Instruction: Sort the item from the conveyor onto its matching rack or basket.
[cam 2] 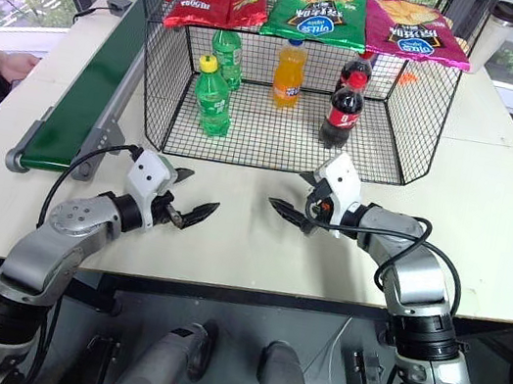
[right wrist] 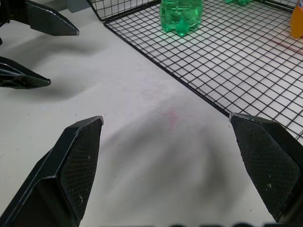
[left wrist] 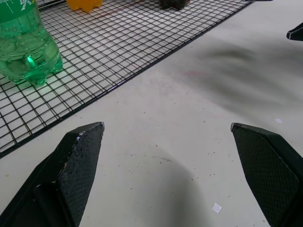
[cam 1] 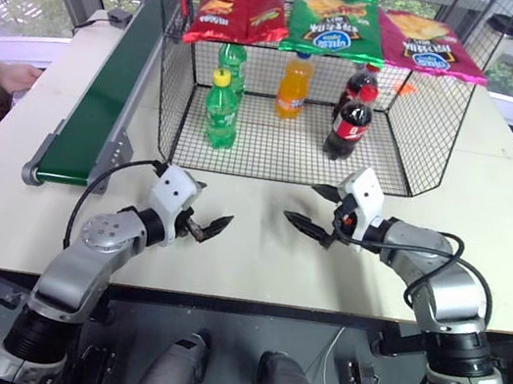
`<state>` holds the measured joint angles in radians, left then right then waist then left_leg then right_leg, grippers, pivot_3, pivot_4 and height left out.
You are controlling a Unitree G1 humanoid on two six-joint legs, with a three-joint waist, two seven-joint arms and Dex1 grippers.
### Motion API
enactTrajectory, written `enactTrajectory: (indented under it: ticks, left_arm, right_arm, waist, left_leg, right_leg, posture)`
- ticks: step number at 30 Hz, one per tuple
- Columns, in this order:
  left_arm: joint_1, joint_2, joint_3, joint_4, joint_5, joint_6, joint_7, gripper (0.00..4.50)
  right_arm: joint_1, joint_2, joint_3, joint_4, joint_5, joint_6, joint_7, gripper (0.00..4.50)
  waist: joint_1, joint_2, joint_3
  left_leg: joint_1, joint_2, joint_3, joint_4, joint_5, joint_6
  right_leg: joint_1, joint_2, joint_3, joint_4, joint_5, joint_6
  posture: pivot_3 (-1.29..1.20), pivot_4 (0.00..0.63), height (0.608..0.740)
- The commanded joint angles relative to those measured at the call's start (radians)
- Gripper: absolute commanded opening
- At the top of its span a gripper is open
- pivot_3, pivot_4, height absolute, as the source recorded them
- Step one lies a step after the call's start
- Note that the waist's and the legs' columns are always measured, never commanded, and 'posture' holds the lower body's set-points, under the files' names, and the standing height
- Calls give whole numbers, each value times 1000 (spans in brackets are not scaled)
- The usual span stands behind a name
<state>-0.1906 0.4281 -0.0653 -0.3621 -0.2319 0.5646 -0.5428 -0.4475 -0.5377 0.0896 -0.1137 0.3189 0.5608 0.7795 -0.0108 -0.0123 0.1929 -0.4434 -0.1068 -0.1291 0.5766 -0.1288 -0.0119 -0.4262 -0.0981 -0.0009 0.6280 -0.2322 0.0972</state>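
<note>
In front of the wire cage (cam 1: 416,131), left gripper (cam 1: 206,222) and right gripper (cam 1: 318,210) hover over the table (cam 1: 254,261), fingers wide, empty. Orange soda bottle (cam 1: 294,85) stands inside the cage; conveyor (cam 1: 104,96) bare.

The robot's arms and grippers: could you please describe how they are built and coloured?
Both arms are silver-grey metal with rounded joint housings and darker segments lower down. Each wrist carries a white block, from which two black, pointed fingers extend; the left gripper and right gripper look alike. The finger pads have a fine textured, cross-hatched surface. A loose black cable loops along each forearm.
</note>
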Motion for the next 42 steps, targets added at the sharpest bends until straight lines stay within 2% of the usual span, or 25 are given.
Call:
enactTrajectory:
  ticks: [1, 42]
  left_arm:
    - [-3, -2, 13, -28, -14, -37, -7, 4500]
    - [-13, 1, -10, -15, 17, -38, 4, 4500]
  right_arm:
    - [-5, -7, -26, -42, 12, -5, 1, 4429]
    - [-23, 8, -13, -33, 11, -14, 2, 4429]
  waist:
    - [0, 0, 0]
    - [0, 0, 0]
  left_leg:
    - [0, 0, 0, 0, 0, 0]
    - [0, 0, 0, 0, 0, 0]
  right_leg:
    - [0, 0, 0, 0, 0, 0]
    - [0, 0, 0, 0, 0, 0]
  posture:
    - [0, 150, 738]
    - [0, 150, 738]
